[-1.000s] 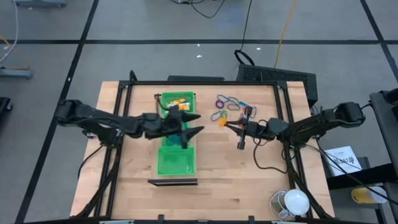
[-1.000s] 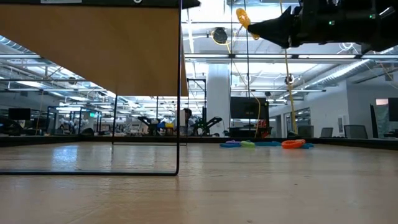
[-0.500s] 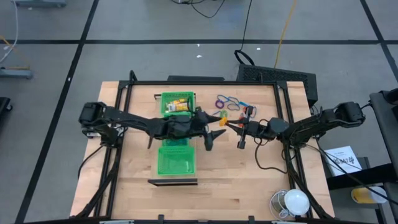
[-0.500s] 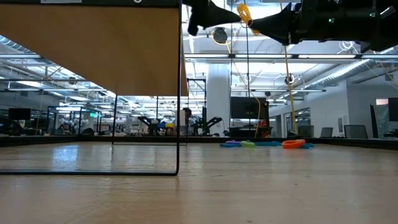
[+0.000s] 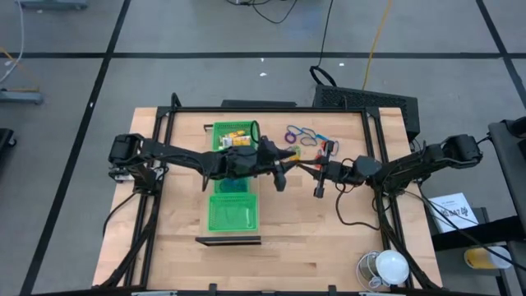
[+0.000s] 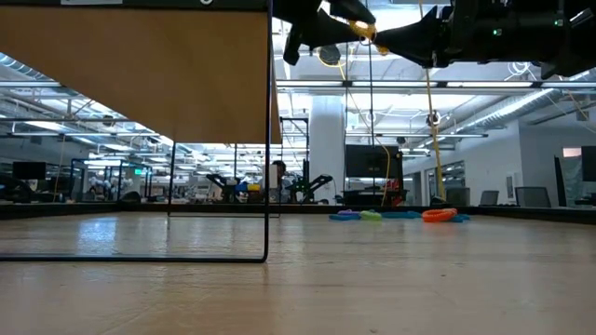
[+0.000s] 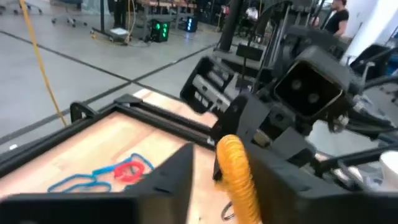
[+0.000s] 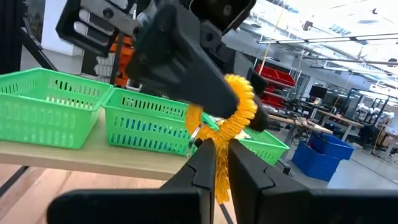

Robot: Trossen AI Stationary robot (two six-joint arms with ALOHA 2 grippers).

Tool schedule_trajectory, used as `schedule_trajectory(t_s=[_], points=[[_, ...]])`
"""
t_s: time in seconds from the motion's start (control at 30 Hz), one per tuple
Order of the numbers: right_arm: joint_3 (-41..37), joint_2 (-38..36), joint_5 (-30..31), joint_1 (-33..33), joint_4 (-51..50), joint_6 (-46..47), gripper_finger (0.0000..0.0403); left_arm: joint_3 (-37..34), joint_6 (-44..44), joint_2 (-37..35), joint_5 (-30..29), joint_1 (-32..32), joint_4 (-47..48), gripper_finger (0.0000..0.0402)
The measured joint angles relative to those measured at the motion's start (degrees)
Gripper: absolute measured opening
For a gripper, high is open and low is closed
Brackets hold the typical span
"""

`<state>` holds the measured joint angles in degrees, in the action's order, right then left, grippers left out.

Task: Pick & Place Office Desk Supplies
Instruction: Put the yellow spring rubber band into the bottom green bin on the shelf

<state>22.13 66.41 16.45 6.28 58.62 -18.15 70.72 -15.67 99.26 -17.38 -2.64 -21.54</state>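
Note:
An orange coiled loop [image 8: 239, 112], one of the office desk supplies, hangs in the air over the table's middle, with my right gripper [image 8: 216, 163] shut on it. My left gripper [image 7: 233, 186] reaches in from the table's left. Its fingers are still apart and stand on either side of the same loop [image 7: 239, 174]. More thin loops in blue, purple and red [image 5: 301, 135] lie flat on the table toward the far edge. Small yellow pieces [image 5: 238, 141] lie in the far compartment of the green tray [image 5: 233, 212]. My right gripper pinches the orange loop's lower part [image 8: 219, 168] between its two fingers, which come nearly level from the table's right. The loop stands up past the fingertips, clear of the table. My left gripper's fingers [image 7: 177, 180] flank the loop; I cannot tell whether they touch it.
A black frame [image 5: 263, 109] runs around the table. A dark box [image 5: 366, 100] sits beyond the far edge and a white lamp [image 5: 388, 267] by the near right corner. Bare wood lies near the front edge, right of the tray.
My left gripper has gone from above the green tray toward the table's right, up to the loop that my right gripper holds. Its fingers have drawn closer together around the loop.

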Motion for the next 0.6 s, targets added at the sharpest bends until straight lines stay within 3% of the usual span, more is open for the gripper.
schedule_trajectory(t_s=[0.13,0.2,0.47,0.6], points=[[0.0,0.0,0.0,0.0,-0.3,0.2,0.0026,0.0,2.2,-0.5,2.5,0.1,0.6,0.0047],[0.0,0.0,0.0,0.0,-0.2,1.6,0.0042,0.0,4.6,-1.1,4.0,0.1,0.8,0.0021],[0.0,0.0,0.1,0.0,-0.2,6.8,0.0143,0.0,5.9,-9.7,6.4,-0.2,9.5,0.0035],[0.0,-0.1,0.1,0.0,-0.6,6.5,0.0175,0.0,5.7,-15.4,12.9,-1.7,18.1,0.002]])
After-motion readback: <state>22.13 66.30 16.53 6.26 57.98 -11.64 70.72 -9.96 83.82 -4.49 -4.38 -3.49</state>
